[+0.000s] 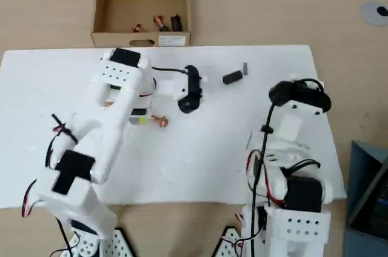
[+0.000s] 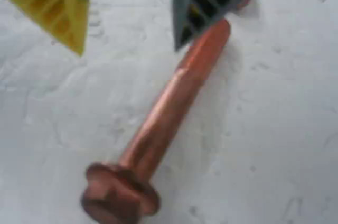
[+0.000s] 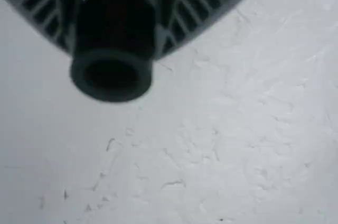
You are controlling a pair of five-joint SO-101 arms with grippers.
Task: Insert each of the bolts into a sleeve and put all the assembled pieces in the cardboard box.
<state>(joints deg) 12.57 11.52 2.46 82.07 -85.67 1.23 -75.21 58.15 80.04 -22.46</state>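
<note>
**Copper bolt (image 2: pixel 169 108) below open left fingers (image 2: pixel 50 2); black sleeve (image 3: pixel 112 71) clamped in right fingers (image 3: pixel 211 2)**

Left fingers: yellow, spread wide, nothing held. The bolt lies flat on the white foam sheet (image 2: pixel 285 145) below them. Its plain end runs under one fingertip and its flanged head points away. Whether that tip touches the shank: cannot tell.

Right fingers: dark, closed on the sleeve from both sides. The sleeve's open bore faces the wrist camera, with foam behind it.

High view: the bolt sits just beside the left fingers, at their 3 o'clock. A loose sleeve (image 1: pixel 232 77) lies well apart from the bolt, at its 2 o'clock. A small grey piece (image 1: pixel 245 68) lies just beside the loose sleeve, at its 1 o'clock. The right arm (image 1: pixel 291 148) sits folded over the sheet's 4 o'clock side. The cardboard box (image 1: pixel 106 8) stands on the wooden bench (image 1: pixel 36 20) at the sheet's 12 o'clock edge. Three assembled pieces (image 1: pixel 159 23) lie inside it along the wall nearest the sheet.
</note>
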